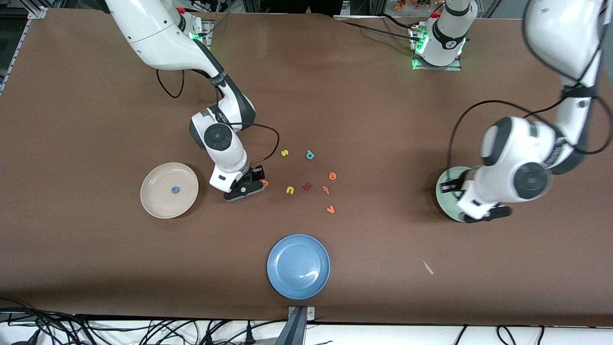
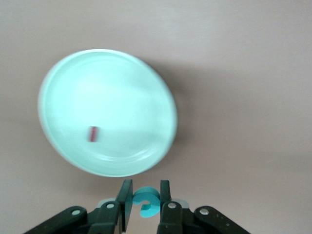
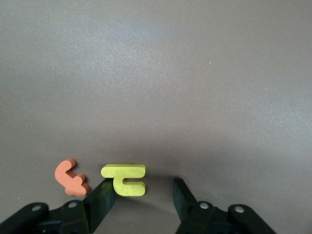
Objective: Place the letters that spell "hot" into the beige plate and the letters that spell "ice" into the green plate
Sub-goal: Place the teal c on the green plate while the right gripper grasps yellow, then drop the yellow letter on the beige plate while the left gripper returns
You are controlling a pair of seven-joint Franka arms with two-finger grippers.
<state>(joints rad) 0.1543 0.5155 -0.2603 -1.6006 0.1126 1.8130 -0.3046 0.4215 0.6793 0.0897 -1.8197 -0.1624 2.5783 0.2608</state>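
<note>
I see a brown matte table point(image 1: 364, 105) filling nearly my whole front view, evenly lit, soft shadows. White strip with tangled black cables point(image 1: 143, 330) along the edge nearest the camera. A metal bracket point(image 1: 300, 316) sits mid-edge there. Dark frame and bits of aluminium rail point(image 1: 33, 14) at the top corners. Small pale scrap point(image 1: 427, 267) lies on the table.

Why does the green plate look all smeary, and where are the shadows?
Left wrist view: the green plate and the red bar on it are blurred, while the teal c looks sharp. Right wrist view: sharp; a soft shadow lies beside the yellow h. Front view: dark shadows lie under both arms.
</note>
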